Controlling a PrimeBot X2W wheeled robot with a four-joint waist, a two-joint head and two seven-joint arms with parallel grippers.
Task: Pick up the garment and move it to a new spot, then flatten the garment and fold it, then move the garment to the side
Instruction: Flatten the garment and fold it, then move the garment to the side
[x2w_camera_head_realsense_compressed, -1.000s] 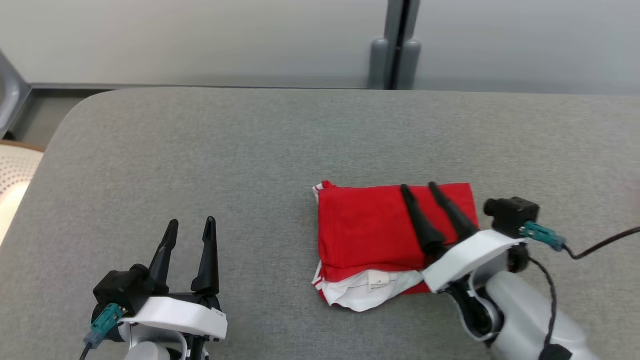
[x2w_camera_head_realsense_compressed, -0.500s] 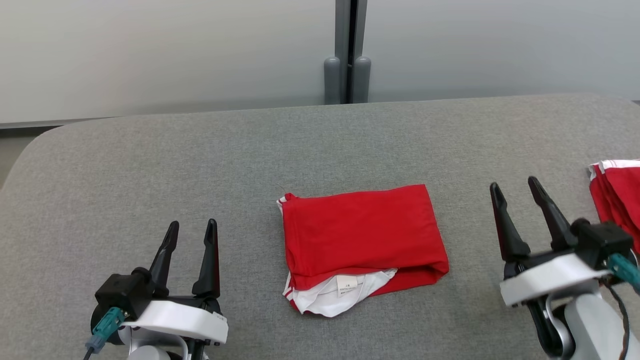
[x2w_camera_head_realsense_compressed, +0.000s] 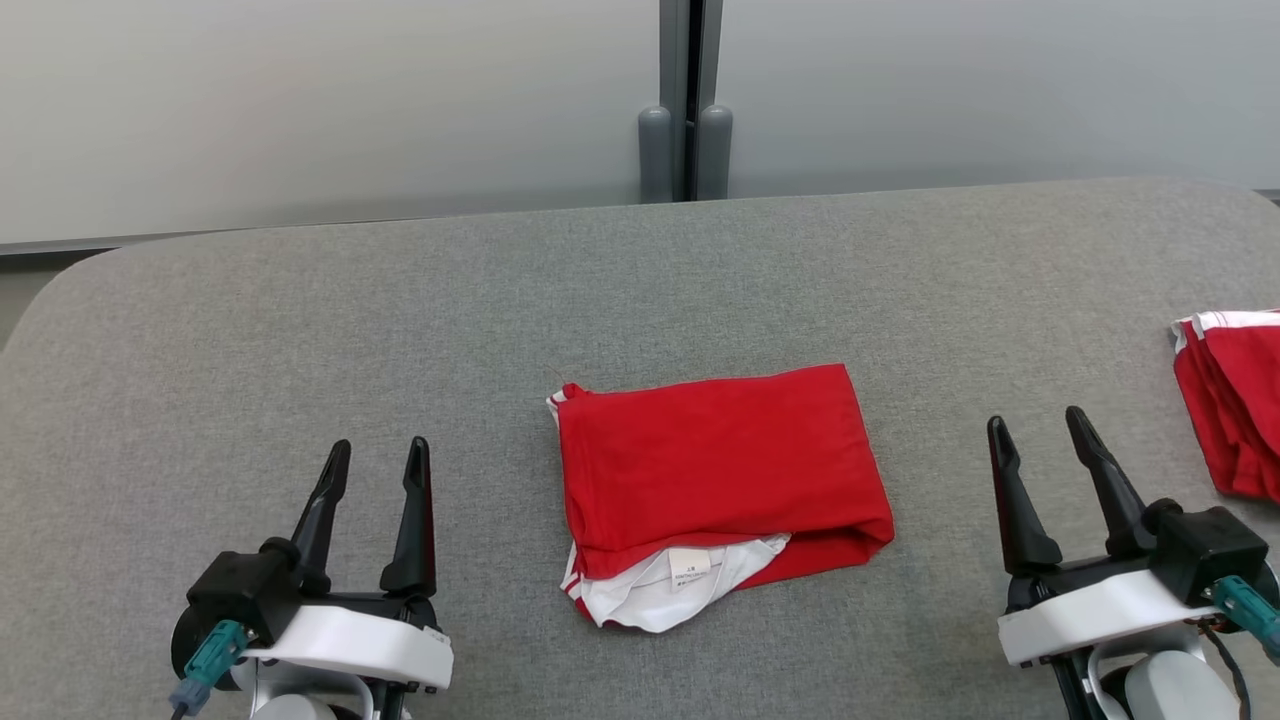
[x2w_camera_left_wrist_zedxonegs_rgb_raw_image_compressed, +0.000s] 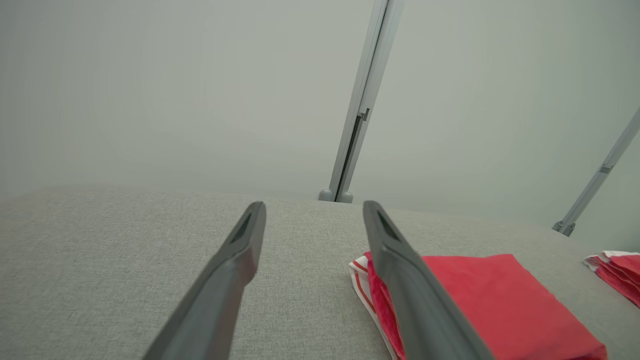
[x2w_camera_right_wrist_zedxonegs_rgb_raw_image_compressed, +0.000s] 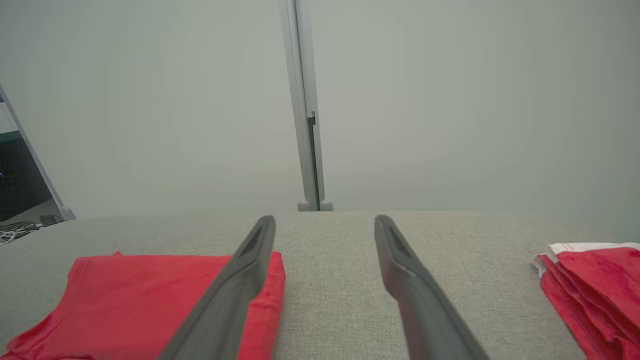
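Left tool (x2w_camera_head_realsense_compressed: 381, 444): noted at 7 o'clock in the head view, fingers spread wide, nothing held, well apart from the cloth.

Garment (x2w_camera_head_realsense_compressed: 715, 450): found at the middle of the grey surface (x2w_camera_head_realsense_compressed: 300, 330), folded into a red rectangle. White lining and a label are exposed at its 6 o'clock edge.

Right tool (x2w_camera_head_realsense_compressed: 1035, 417): noted at 4 o'clock, fingers likewise wide and empty, well apart from the garment.

Second red pile (x2w_camera_head_realsense_compressed: 1235, 400): seen at 3 o'clock, cut by the frame edge.

Change: a second ago the right tool's fingers were laid over the garment's right half; the tool has since been drawn back beside it. The head camera was also turned meanwhile, so the garment's shift in frame is not counted as a move.

Judgement: the fold is taken as finished and released. Whether this spot counts as "the side" cannot be settled.
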